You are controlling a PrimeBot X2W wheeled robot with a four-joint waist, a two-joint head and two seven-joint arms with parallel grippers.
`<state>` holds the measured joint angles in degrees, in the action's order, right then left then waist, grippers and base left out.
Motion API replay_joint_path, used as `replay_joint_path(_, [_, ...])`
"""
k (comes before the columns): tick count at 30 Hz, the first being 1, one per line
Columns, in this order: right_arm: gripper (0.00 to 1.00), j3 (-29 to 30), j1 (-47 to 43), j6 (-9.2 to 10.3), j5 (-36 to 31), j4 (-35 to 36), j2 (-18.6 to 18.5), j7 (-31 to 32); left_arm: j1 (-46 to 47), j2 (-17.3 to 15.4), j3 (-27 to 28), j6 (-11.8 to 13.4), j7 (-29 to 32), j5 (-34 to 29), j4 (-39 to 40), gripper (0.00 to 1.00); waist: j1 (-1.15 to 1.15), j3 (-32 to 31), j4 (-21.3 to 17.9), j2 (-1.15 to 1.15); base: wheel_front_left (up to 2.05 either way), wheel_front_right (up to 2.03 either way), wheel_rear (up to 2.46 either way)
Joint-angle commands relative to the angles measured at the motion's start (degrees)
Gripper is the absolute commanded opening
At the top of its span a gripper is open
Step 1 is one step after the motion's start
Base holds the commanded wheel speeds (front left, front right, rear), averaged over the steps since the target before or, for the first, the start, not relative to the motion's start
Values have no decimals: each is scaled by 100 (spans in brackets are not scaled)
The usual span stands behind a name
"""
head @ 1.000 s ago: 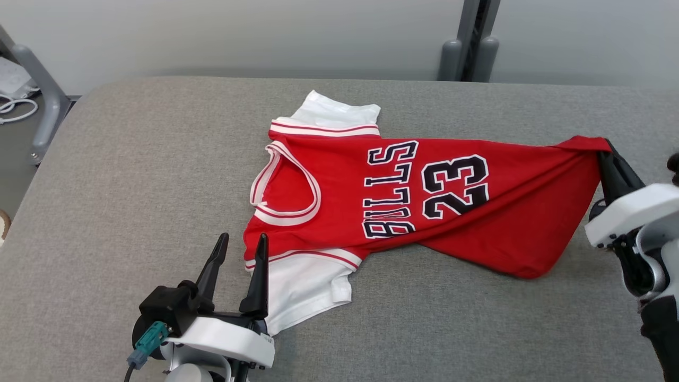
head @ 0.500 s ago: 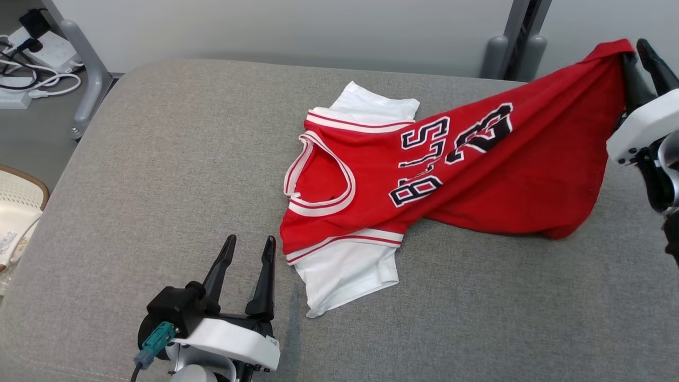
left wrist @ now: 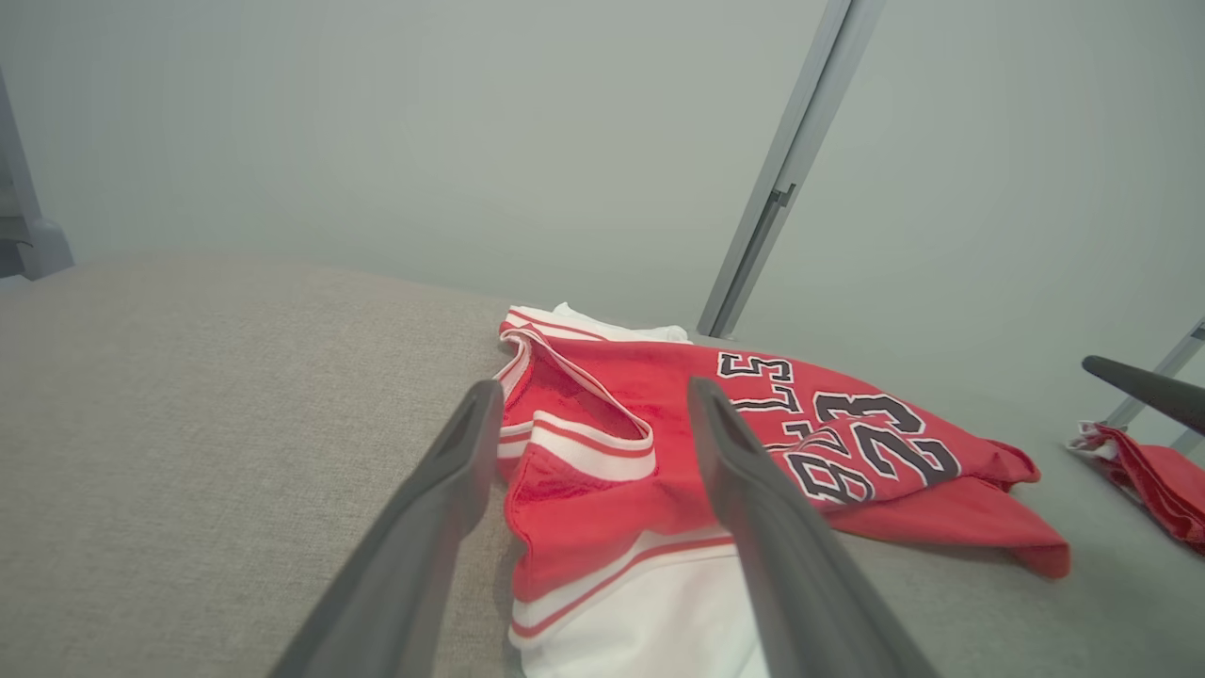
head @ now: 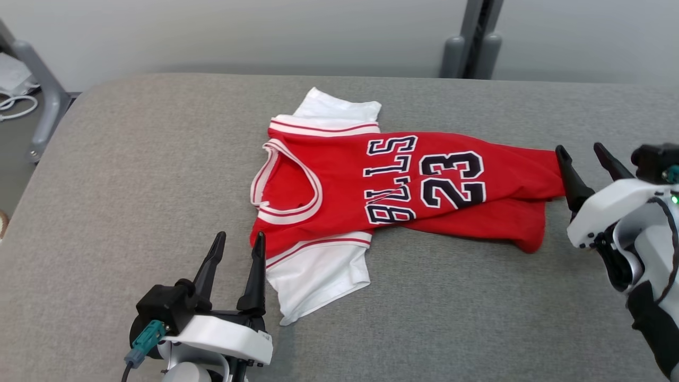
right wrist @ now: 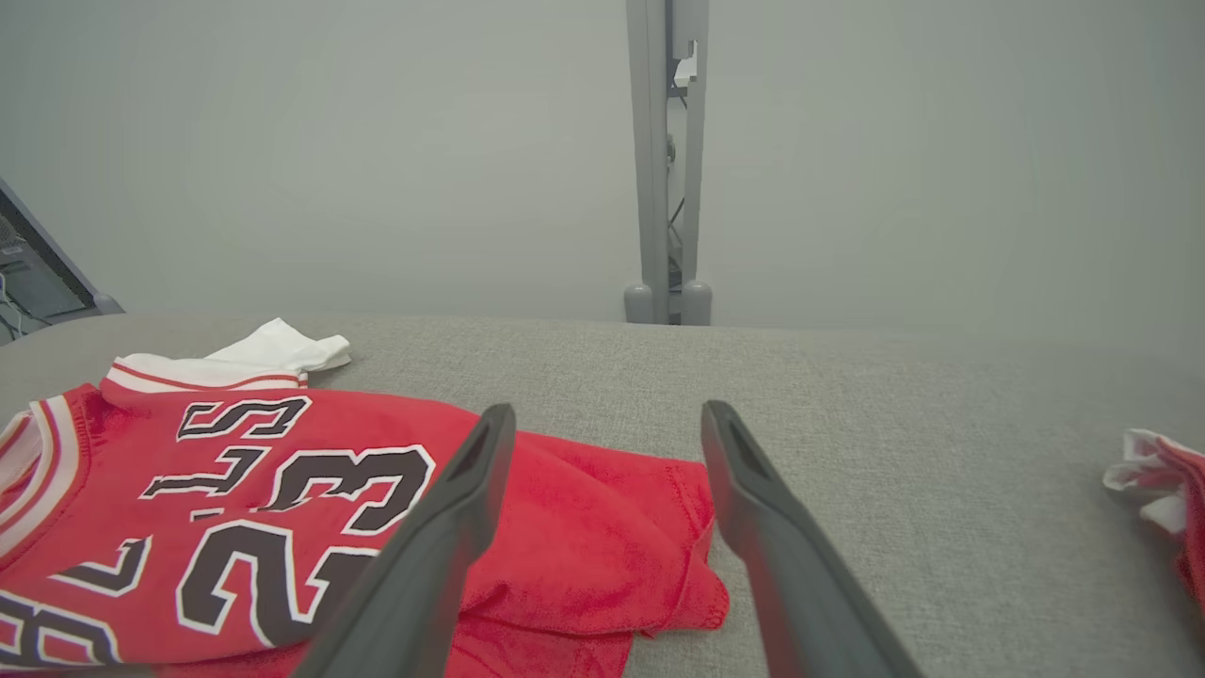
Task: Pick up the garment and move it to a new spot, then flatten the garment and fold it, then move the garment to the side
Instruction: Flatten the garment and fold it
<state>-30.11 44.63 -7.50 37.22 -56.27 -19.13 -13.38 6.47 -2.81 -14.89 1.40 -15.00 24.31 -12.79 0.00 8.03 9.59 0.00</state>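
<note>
A grey padded table point(head: 132, 159) carries the red jersey point(head: 339, 196) at its middle, with the hem bunched under. Flattening looks to be the step in hand, and next the hem needs gripping and pulling straight. The right gripper point(head: 577, 147) hovers at the table's right, fingers spread and empty. The left gripper point(head: 240, 234) rests near the table's front edge, also spread and empty.

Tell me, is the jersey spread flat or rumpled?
Rumpled, not flat. The jersey lies on the table, but its hem end is doubled under itself and the lettering is creased.
</note>
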Motion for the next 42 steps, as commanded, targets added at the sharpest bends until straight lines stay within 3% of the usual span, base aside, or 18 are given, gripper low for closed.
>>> replay_joint_path(1, [100,78,-193,2,137,122,-36,-102,83,-23,46,13,-20,15,11,100,0,-51,-137,0,0,0,0])
replay_joint_path(7, [100,709,-903,2,245,1104,-105,-190,5,-23,189,-14,-21,-51,-24,100,0,-148,-435,0,0,0,0])
replay_joint_path(13, [100,1705,-2018,2,-447,2468,263,-186,-98,-22,299,-56,-20,-89,-66,100,0,-230,-656,0,0,0,0])
replay_joint_path(19, [100,2047,-2624,2,-1025,3220,683,-188,-78,-22,422,-14,-20,-245,-263,100,0,-231,-872,0,0,0,0])
replay_joint_path(31, [100,2189,-2802,2,-1198,3556,865,-188,650,-50,719,324,-21,-601,-1548,100,0,55,-1177,0,0,0,0])
replay_joint_path(35, [100,2187,-2817,2,-1209,3570,897,-189,855,-85,825,334,-20,-626,-1831,100,0,115,-1227,0,0,0,0])
replay_joint_path(41, [100,2195,-2809,2,-1238,3580,909,-189,1234,-135,792,124,91,-526,-2563,99,0,186,-1273,0,0,0,0])
replay_joint_path(42, [100,2202,-2806,2,-1242,3583,910,-189,1289,-144,779,70,123,-507,-2662,40,0,194,-1275,0,0,0,0])
